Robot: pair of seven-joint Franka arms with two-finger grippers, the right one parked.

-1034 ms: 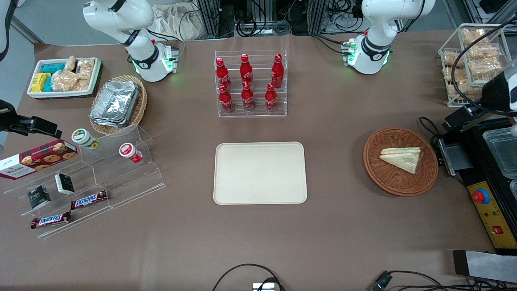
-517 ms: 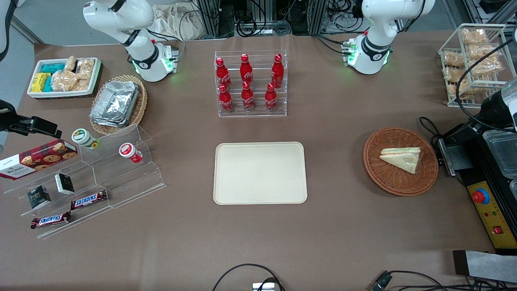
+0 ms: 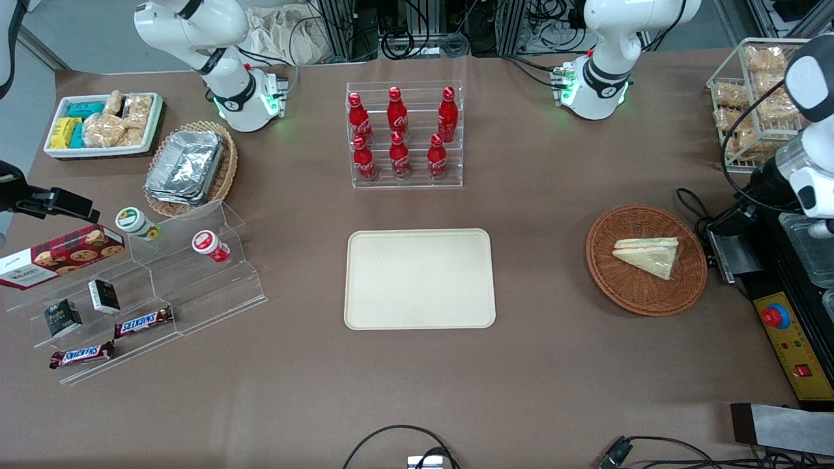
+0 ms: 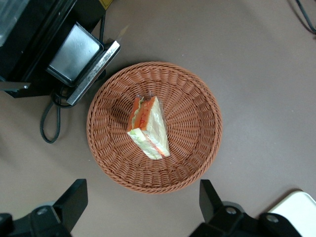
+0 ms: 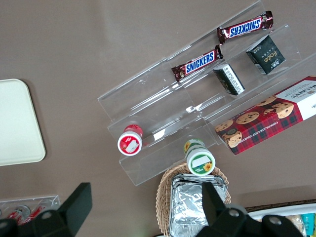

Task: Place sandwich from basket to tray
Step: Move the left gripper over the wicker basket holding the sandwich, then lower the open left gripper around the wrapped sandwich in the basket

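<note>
The sandwich (image 3: 648, 256), a pale triangular wedge with orange and green filling, lies in the round reddish-brown wicker basket (image 3: 612, 286) toward the working arm's end of the table. The cream tray (image 3: 419, 279) lies flat at the table's middle with nothing on it. In the left wrist view my gripper (image 4: 142, 202) is open wide and empty, high above the table beside the basket's rim (image 4: 197, 148). The sandwich (image 4: 148, 128) lies at the basket's centre, apart from the fingers (image 4: 74, 197). A corner of the tray (image 4: 302, 207) shows there too.
A black machine with a red button (image 3: 778, 316) and cables stands close beside the basket. A wire rack of bagged snacks (image 3: 759, 98) is farther back. A bottle rack (image 3: 404, 133) stands farther from the camera than the tray. An acrylic stand (image 3: 150, 280) is toward the parked arm's end.
The working arm has shifted at its end of the table, with more of its white links now in view over the black machine. Sandwich, basket and tray have not moved.
</note>
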